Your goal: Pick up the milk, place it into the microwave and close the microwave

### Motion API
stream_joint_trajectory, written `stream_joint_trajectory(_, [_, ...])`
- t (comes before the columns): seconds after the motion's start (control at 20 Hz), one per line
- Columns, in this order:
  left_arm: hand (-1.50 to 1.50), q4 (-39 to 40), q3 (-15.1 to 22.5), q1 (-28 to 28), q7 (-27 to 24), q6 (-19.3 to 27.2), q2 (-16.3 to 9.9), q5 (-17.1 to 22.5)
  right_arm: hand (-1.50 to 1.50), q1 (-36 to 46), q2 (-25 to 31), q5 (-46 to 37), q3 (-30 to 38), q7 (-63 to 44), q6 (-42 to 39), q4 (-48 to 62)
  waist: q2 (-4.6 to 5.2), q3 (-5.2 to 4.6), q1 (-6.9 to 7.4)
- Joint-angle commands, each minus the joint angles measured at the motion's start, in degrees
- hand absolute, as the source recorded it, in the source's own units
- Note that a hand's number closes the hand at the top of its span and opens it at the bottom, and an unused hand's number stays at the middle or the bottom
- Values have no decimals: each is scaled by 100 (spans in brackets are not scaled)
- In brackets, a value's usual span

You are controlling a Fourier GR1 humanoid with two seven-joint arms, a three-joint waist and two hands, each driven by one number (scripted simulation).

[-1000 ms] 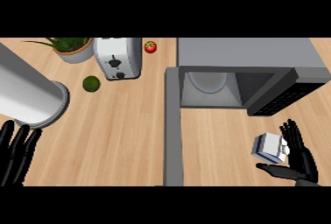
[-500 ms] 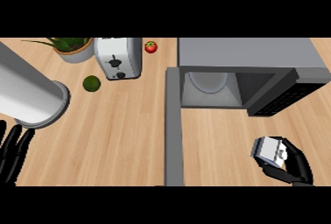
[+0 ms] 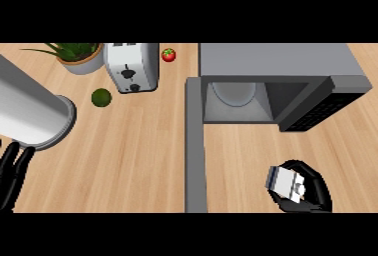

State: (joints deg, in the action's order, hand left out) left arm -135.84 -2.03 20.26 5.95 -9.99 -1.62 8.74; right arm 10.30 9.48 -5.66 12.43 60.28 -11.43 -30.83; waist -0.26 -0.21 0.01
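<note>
The milk carton [image 3: 285,182], white with a blue-grey side, sits low at the right of the head view with my right hand [image 3: 314,192] curled round it. Above it the grey microwave [image 3: 273,60] stands with its cavity showing and its door [image 3: 193,145] swung out toward me as a long grey bar. A pale plate lies inside the cavity. My left hand [image 3: 13,172] shows at the lower left edge, fingers straight and pointing up, holding nothing.
A large metal cylinder [image 3: 29,117] lies at the left. Behind it stand a potted plant [image 3: 77,55] and a toaster [image 3: 131,67]. A green avocado [image 3: 101,97] and a red tomato [image 3: 169,55] rest on the wooden counter [image 3: 140,150].
My right hand went from open beside the carton to curled round it. My left hand has drawn toward the lower left edge.
</note>
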Motion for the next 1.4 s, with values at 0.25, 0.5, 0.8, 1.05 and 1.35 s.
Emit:
stream_joint_trajectory(0.25, [-150, -120, -224, 389, -88, -172, 2, 211, 150, -879, -766, 234, -488, -281, 74, -2166, -8, 9, -18])
stream_joint_trajectory(0.5, [-150, 167, -508, -132, 122, -66, -61, 373, 150, -1060, -941, 495, -1171, -1275, 983, -3421, 13, 16, -20])
stream_joint_trajectory(0.8, [-150, 68, -876, 80, 218, -374, -263, 832, 150, -682, -947, 395, -1803, -2539, 1865, -4399, 7, 14, 8])
stream_joint_trajectory(1.05, [-150, 569, -860, 57, -281, -511, -91, 608, 150, 700, -948, 71, -1999, -3258, 2891, -3510, 29, 16, 90])
stream_joint_trajectory(1.35, [-150, 519, -948, 117, -164, -647, -169, 680, 150, 1947, -831, -288, -1475, -3574, 3446, -2072, 41, 20, 119])
